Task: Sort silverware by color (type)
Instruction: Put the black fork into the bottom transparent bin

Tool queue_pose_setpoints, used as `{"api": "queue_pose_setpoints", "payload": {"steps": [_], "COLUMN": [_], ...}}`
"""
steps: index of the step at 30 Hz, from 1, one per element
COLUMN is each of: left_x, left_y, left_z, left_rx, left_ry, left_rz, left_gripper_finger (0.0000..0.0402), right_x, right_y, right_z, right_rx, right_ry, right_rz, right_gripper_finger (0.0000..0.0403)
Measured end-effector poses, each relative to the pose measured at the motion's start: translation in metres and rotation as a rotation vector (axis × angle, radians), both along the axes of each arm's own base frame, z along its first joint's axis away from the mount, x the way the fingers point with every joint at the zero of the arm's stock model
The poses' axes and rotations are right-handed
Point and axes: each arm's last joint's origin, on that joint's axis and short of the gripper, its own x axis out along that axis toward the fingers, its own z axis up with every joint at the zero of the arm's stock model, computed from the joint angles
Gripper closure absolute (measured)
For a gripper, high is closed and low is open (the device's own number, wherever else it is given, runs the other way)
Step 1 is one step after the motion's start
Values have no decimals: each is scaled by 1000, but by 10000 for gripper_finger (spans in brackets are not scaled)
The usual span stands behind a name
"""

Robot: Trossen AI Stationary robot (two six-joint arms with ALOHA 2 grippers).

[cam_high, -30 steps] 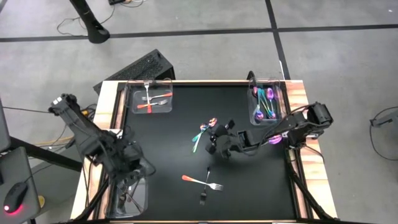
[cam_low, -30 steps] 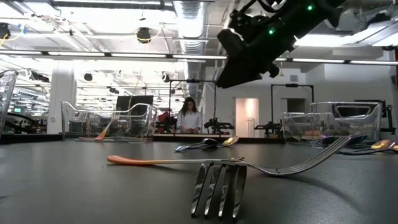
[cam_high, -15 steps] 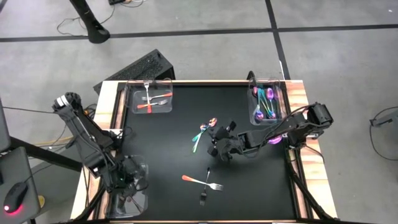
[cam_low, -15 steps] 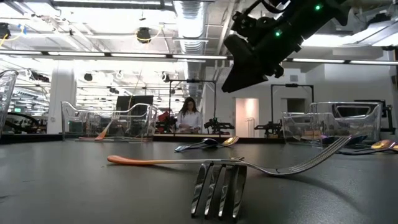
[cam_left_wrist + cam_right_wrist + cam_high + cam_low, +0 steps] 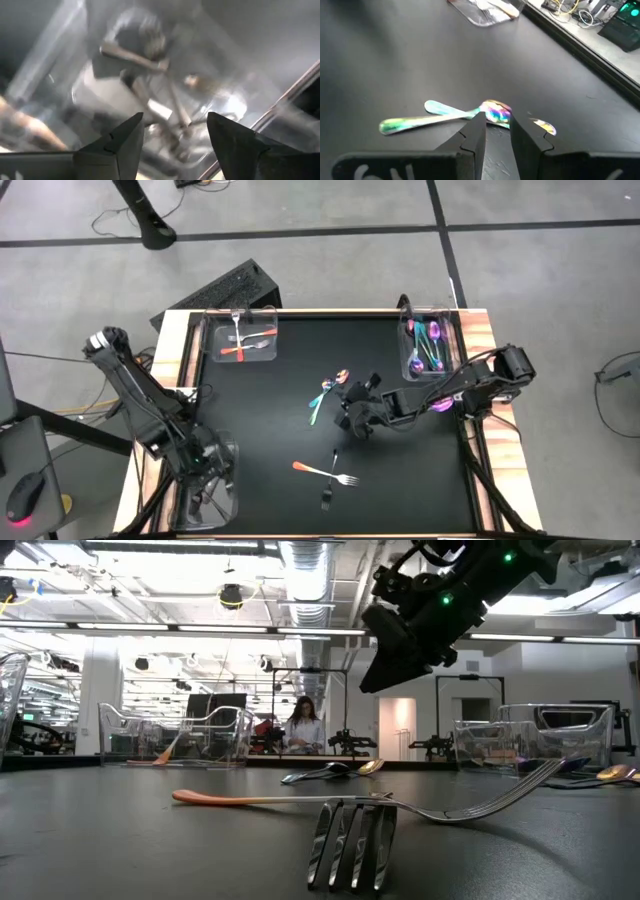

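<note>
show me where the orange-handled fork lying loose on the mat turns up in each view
High view: orange-handled fork lies on the black mat, near edge, below the right claw.
Low view: same fork runs across the foreground, orange handle to the left.
Left wrist view: not in it; only the bin of dark pieces.
Right wrist view: not in it.
Shared landmark: the dark fork lying against it.

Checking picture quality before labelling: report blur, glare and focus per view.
Left wrist view: motion-smeared, dark cutlery in the clear bin streaked. Low view: nearest fork tines soft, ceiling lights glaring. Right wrist view: iridescent spoon sharp. High view: evenly lit.
</note>
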Motion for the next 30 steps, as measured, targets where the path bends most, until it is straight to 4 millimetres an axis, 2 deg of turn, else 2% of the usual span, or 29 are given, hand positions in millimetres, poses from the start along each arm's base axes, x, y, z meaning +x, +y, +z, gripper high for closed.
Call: {"api": "queue_pose_setpoints", "payload": {"steps": [3,5,8,12,15,19,23,30], "left_x": [0,-2,-2,5,13,36,52,49], "left_y": [12,25,50,84,106,138,180,250], "left_z": [24,37,41,33,29,26,20,-6], "left_rx": [100,234,465,557,621,700,744,846], "left_ry": [-159,-285,-414,-303,-295,-319,-301,-105], "left_rz": [56,110,214,267,284,269,276,453], "left_gripper_finger": [196,198,205,220,227,230,230,230], "right_x": [-2,-2,-3,-10,-18,-27,-32,-34], "right_y": [-5,-11,-25,-46,-57,-67,-77,-82], "right_z": [-2,-3,-8,-20,-33,-47,-54,-58], "right_rx": [-8,-12,-10,5,40,80,105,135], "right_ry": [34,51,49,63,73,73,60,56], "right_rz": [-17,-35,-76,-154,-182,-172,-177,-163], "right_gripper_finger": [294,294,294,294,294,294,294,294]}}
